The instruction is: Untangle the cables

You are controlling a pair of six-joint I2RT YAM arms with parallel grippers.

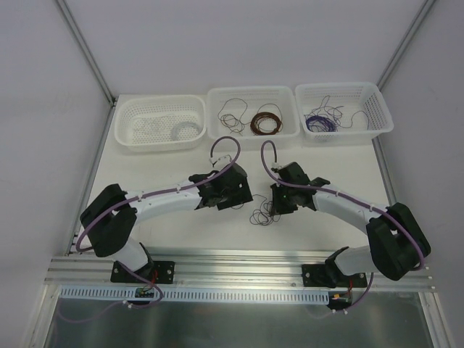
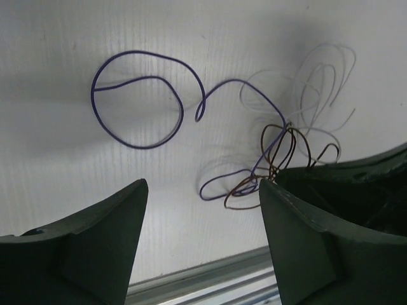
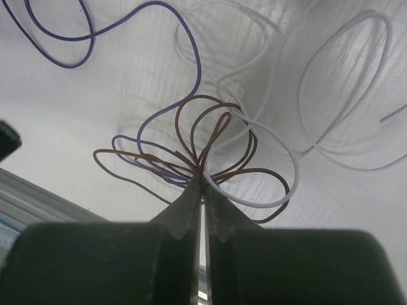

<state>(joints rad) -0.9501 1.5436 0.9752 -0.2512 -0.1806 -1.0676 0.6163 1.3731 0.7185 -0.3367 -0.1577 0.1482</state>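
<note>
The right jaws are shut tight on the brown loops of the cables (image 3: 202,166). The left jaws are spread wide, nothing held; the tangle is laid on the surface (image 2: 57,38) ahead and rightward of them, nearer the right arm.

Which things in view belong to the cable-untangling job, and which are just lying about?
Job: tangled cables, purple, brown and white; right fingers, shut on the brown loops; left fingers, open near the tangle.
Lying about: left basket with white coil; middle basket with brown coil; right basket with purple wires.
</note>
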